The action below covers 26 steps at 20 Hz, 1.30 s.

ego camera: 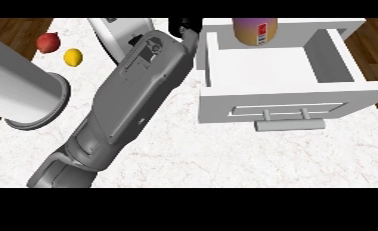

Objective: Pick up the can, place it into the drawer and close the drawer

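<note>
can (255,31) above drawer (273,100) rear | two fruits (60,50) far left | cylinder (29,97) before them

Marble counter (221,150), wooden floor (18,30)

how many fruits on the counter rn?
2: a red fruit at far left and a yellow fruit just right of it. The forearm could hide more.

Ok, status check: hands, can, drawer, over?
Left robot hand beside the open drawer, fingers hidden. Right not in view. Can in the air over the drawer's back. Drawer not yet closed; nothing blocking its front.
</note>
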Each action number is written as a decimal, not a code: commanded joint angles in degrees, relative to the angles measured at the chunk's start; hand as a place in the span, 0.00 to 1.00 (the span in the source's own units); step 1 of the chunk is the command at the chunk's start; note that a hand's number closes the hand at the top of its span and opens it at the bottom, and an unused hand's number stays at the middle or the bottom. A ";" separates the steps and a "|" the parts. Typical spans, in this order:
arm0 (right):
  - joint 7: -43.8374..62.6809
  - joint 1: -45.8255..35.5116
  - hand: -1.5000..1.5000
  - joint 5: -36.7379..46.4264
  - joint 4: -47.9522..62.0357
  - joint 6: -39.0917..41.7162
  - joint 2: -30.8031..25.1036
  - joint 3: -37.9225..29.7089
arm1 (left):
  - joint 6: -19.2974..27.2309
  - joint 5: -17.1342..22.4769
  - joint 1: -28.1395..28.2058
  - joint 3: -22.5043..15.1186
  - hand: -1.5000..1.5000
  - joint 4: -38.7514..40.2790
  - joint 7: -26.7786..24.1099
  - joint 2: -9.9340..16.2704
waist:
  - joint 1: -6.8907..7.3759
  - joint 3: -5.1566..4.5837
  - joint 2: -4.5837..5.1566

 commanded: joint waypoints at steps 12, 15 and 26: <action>1.40 -2.10 0.00 0.28 0.10 -0.06 -0.05 1.20 | 3.49 14.88 -10.84 -9.05 1.00 15.96 -6.94 0.00 | -1.56 0.04 0.35; -0.03 -2.51 0.00 -0.26 1.79 0.48 -0.34 -0.11 | 5.18 17.90 -9.08 -13.02 1.00 15.46 -8.94 0.00 | -1.92 0.06 0.30; 1.04 -1.35 0.00 0.31 -1.56 0.42 1.19 1.30 | 4.88 23.39 -8.90 -18.98 0.00 22.55 -12.26 0.00 | -2.73 0.07 0.62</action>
